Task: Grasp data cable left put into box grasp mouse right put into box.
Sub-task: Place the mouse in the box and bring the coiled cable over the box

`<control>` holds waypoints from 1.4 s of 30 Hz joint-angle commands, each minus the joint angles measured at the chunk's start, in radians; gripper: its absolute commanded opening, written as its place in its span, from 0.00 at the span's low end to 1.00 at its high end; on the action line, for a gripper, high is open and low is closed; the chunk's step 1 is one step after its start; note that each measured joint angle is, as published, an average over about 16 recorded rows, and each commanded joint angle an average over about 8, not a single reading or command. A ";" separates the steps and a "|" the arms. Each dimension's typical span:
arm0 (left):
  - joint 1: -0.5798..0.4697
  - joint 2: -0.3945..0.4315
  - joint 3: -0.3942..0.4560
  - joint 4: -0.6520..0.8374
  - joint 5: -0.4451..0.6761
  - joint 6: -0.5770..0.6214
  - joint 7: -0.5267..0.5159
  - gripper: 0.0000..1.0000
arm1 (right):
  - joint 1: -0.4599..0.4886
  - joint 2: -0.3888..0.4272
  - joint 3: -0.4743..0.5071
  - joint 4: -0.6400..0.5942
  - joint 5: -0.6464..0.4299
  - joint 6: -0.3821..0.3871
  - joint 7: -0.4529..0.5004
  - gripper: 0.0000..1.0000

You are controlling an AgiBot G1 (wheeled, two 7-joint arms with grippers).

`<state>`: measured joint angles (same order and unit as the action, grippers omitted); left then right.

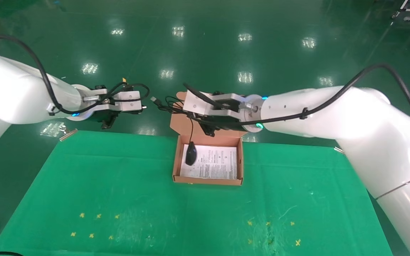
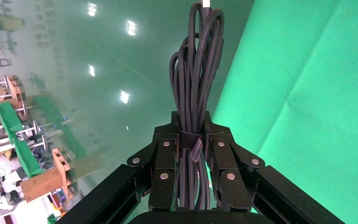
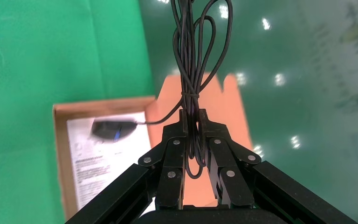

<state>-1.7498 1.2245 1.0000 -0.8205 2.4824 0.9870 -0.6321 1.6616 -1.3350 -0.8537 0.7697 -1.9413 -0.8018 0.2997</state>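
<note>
two grippers are raised above the far edge of the green cloth [image 1: 119, 185], and we hold a load in each. our left gripper [image 2: 190, 140] is up at the far left of the cloth, out over the floor, its fingers [image 2: 163, 158] pressed in on the data cable [image 2: 196, 70]. the long black coil runs straight out between them, bound by a black strap at the grip point. in the head view this gripper [image 1: 109, 119] is well apart from the box [image 1: 176, 160].

our right gripper [image 3: 191, 126] hangs over the far wall of the box, in front of the raised lid flap [image 1: 183, 121]. its fingers [image 3: 216, 154] are clamped narrow on the bundled cord [image 3: 193, 56] of the mouse [image 3: 112, 129], not on the mouse body. one strand leads from the bundle down to the mouse [image 1: 190, 153], which sits over the white leaflet [image 1: 215, 163] in the left half of the box. we cannot tell whether the mouse rests on the leaflet or hangs just above it.
</note>
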 commanded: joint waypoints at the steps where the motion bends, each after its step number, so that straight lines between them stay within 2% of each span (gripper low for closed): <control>1: 0.004 -0.005 0.001 -0.017 0.006 0.007 -0.011 0.00 | -0.007 -0.004 -0.001 -0.028 0.006 0.005 0.003 0.00; 7: 0.009 -0.012 0.002 -0.040 0.014 0.015 -0.026 0.00 | 0.001 -0.020 -0.033 -0.113 0.020 0.014 0.019 0.00; 8: 0.010 -0.013 0.002 -0.043 0.015 0.016 -0.028 0.00 | 0.003 -0.022 -0.041 -0.120 0.026 0.015 0.018 0.05; 15: 0.012 -0.016 0.002 -0.053 0.019 0.020 -0.033 0.00 | 0.012 -0.028 -0.090 -0.145 0.066 0.006 0.014 0.92; 16: 0.012 -0.016 0.002 -0.054 0.019 0.021 -0.033 0.00 | 0.012 -0.027 -0.093 -0.147 0.070 0.005 0.015 1.00; 23: 0.022 -0.005 0.004 -0.054 0.014 0.008 -0.024 0.00 | 0.008 -0.010 -0.109 -0.128 0.089 0.001 0.019 1.00; 28: 0.041 0.035 0.006 -0.014 -0.014 -0.054 0.017 0.00 | 0.002 0.009 -0.117 -0.095 0.095 -0.008 0.031 1.00; 35: 0.073 0.111 0.011 0.096 -0.098 -0.202 0.144 0.00 | 0.013 0.084 -0.114 -0.039 0.089 -0.026 0.047 1.00; 42: 0.127 0.141 0.053 0.117 -0.269 -0.351 0.295 0.00 | 0.044 0.208 -0.103 0.022 0.054 -0.040 0.086 1.00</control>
<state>-1.6251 1.3633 1.0632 -0.7101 2.2114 0.6493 -0.3460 1.7049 -1.1303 -0.9583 0.7951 -1.8880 -0.8447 0.3887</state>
